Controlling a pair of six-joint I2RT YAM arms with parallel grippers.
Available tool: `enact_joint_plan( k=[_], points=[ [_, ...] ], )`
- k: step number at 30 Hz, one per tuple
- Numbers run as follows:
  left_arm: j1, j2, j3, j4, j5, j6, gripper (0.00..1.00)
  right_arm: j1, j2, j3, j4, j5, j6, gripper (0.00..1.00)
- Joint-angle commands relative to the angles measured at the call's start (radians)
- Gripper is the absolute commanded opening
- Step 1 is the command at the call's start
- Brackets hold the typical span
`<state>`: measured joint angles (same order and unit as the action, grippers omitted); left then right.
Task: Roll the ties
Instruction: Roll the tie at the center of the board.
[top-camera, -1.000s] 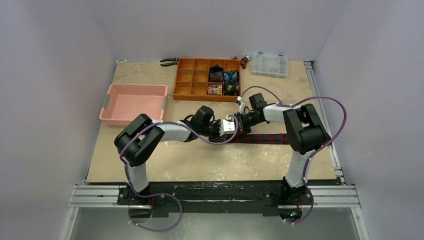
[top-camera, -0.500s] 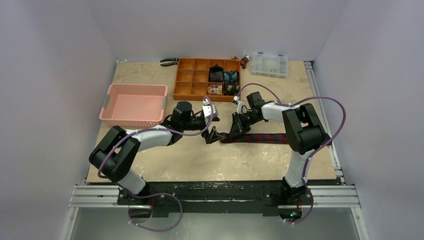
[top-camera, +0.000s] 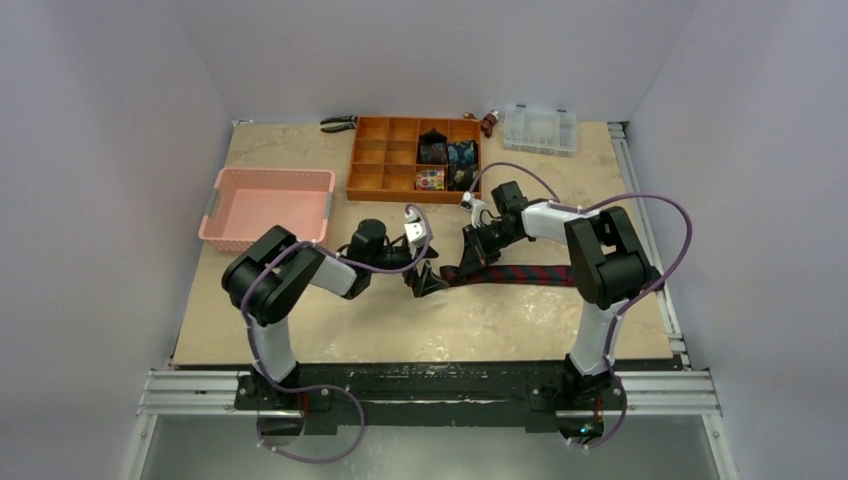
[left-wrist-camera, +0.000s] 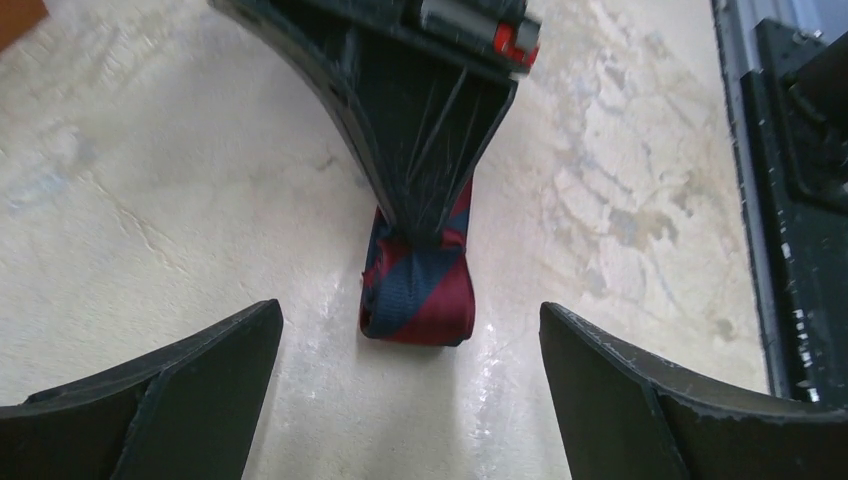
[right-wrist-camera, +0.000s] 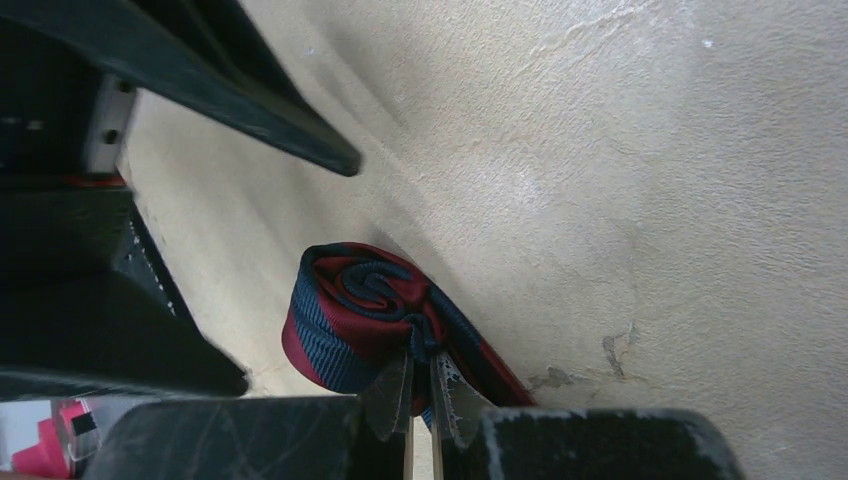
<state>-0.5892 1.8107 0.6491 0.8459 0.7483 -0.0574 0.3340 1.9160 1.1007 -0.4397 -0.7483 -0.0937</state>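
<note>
A navy tie with red diagonal stripes (top-camera: 525, 275) lies flat across the table to the right. Its left end is wound into a small roll (right-wrist-camera: 345, 310). My right gripper (right-wrist-camera: 420, 395) is shut on that roll, pinching the fabric layers between its fingertips. In the left wrist view the roll (left-wrist-camera: 418, 290) stands on the table under the right gripper's black fingers (left-wrist-camera: 430, 120). My left gripper (left-wrist-camera: 410, 400) is wide open just short of the roll and touches nothing. From above it (top-camera: 425, 268) sits just left of the roll. Other ties sit rolled in the orange organizer (top-camera: 400, 185).
A pink basket (top-camera: 268, 205) stands at the left. A clear plastic box (top-camera: 540, 128) and pliers (top-camera: 338, 123) lie along the back edge. Purple cables loop over both arms.
My left gripper has let go of the tie roll, opened wide and risen slightly. The right gripper stays shut on the roll and has barely moved.
</note>
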Motion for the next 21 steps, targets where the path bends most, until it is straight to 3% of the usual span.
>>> enact_joint_plan(
  k=[1, 11, 14, 21],
  points=[
    [-0.020, 0.084, 0.007, 0.231, -0.021, 0.054, 1.00, -0.004, 0.022, -0.007, -0.032, 0.181, -0.097, 0.00],
    [-0.053, 0.244, 0.018, 0.336, 0.014, 0.136, 0.70, -0.004, 0.060, 0.025, -0.046, 0.172, -0.093, 0.00],
    [-0.070, 0.275, 0.024, 0.359, 0.008, 0.136, 0.66, -0.005, 0.067, 0.031, -0.048, 0.172, -0.087, 0.00],
    [-0.123, 0.343, 0.045, 0.393, -0.024, 0.136, 0.41, -0.005, 0.081, 0.040, -0.053, 0.171, -0.083, 0.00]
  ],
)
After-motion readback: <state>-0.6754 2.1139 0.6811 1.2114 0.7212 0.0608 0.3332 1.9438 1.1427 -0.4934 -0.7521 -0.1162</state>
